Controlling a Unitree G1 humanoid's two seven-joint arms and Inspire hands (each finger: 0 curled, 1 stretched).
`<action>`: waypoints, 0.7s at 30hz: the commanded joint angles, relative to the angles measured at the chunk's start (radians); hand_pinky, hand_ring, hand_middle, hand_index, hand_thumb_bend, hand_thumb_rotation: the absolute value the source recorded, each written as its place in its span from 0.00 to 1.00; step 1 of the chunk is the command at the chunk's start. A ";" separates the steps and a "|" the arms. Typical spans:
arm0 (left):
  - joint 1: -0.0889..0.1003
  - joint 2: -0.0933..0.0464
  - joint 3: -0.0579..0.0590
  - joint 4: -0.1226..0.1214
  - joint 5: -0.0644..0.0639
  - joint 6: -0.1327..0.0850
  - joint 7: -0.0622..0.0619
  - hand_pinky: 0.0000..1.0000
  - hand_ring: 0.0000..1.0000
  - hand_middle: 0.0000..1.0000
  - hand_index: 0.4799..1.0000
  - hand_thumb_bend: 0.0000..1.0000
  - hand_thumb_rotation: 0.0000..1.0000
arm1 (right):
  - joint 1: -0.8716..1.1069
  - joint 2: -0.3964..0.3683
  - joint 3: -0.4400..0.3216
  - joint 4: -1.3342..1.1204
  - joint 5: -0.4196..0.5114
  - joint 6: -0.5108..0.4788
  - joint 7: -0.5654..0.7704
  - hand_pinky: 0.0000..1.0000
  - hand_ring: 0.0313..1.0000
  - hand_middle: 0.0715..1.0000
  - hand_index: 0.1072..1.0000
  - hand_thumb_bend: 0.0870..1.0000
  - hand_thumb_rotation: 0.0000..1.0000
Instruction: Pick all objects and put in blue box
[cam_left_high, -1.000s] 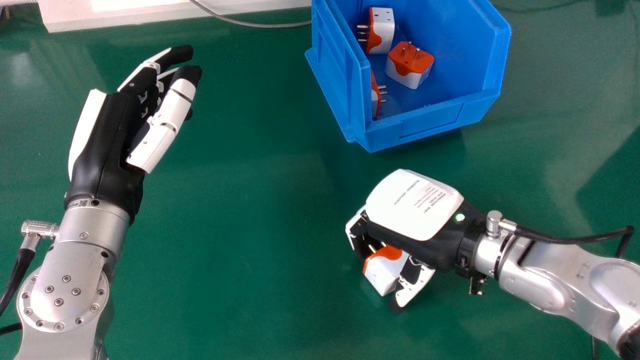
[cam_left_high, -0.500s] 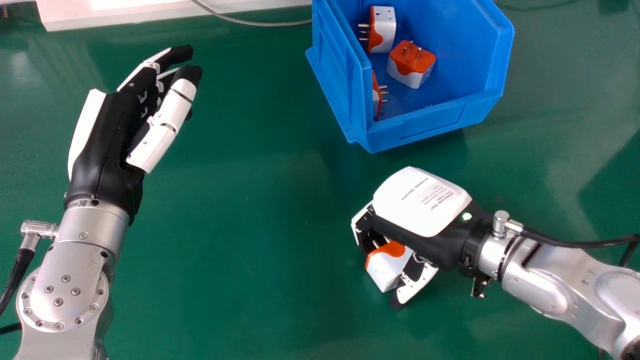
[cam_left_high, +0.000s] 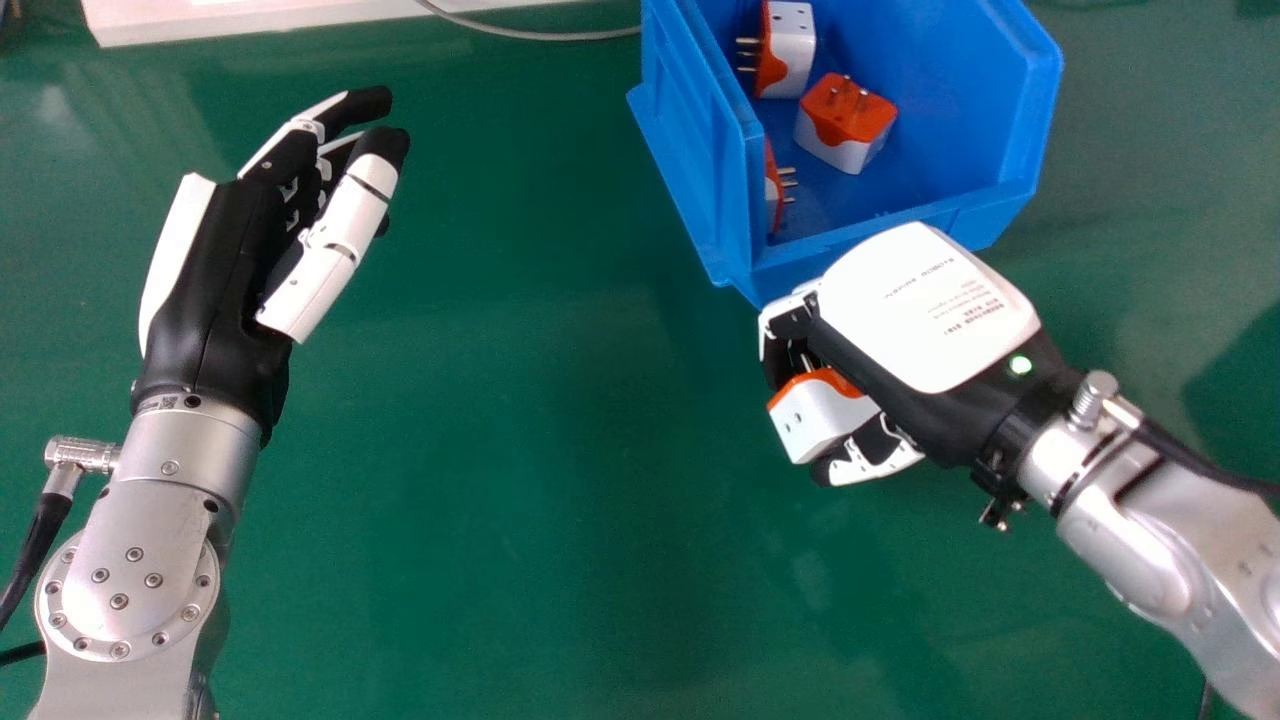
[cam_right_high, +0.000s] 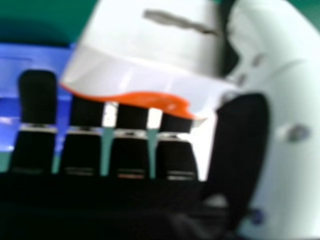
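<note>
In the head view my right hand (cam_left_high: 925, 310) is curled round a white and orange plug adapter (cam_left_high: 818, 415), at the near side of the blue box (cam_left_high: 900, 225) and overlapping its front rim. The right hand view has the adapter (cam_right_high: 145, 65) between the fingers and thumb of my right hand (cam_right_high: 237, 145), with part of the blue box (cam_right_high: 30, 57) beyond. Inside the box lie a white and orange adapter (cam_left_high: 790, 50), another with its pins up (cam_left_high: 848, 115), and one partly hidden by the left wall (cam_left_high: 773, 190). On the left, my left hand (cam_left_high: 215, 290) has relaxed fingers.
The green table (cam_left_high: 520, 450) stretches between the two arms. A white object (cam_left_high: 250, 15) lies along the far left edge, and a grey cable (cam_left_high: 560, 36) runs from it toward the box.
The right hand has lifted the adapter from the table and carried it toward the blue box, up and rightward in the head view. The camera view has shifted slightly; the left hand keeps its pose.
</note>
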 joint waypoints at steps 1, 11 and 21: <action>-0.014 0.008 0.005 0.001 -0.009 -0.027 0.000 0.77 0.85 0.82 0.69 0.40 0.73 | 0.028 0.005 -0.056 -0.101 0.037 0.026 0.009 0.34 0.41 0.48 0.43 0.45 0.00; -0.017 0.007 0.000 0.023 -0.001 -0.055 0.003 0.77 0.85 0.82 0.69 0.39 0.73 | 0.138 0.048 -0.180 -0.304 0.134 0.039 0.020 0.34 0.41 0.47 0.43 0.45 0.00; -0.016 0.011 0.001 0.052 0.000 -0.099 0.001 0.77 0.85 0.83 0.70 0.37 0.72 | 0.189 0.093 -0.267 -0.406 0.175 0.022 0.002 0.34 0.42 0.48 0.44 0.45 0.00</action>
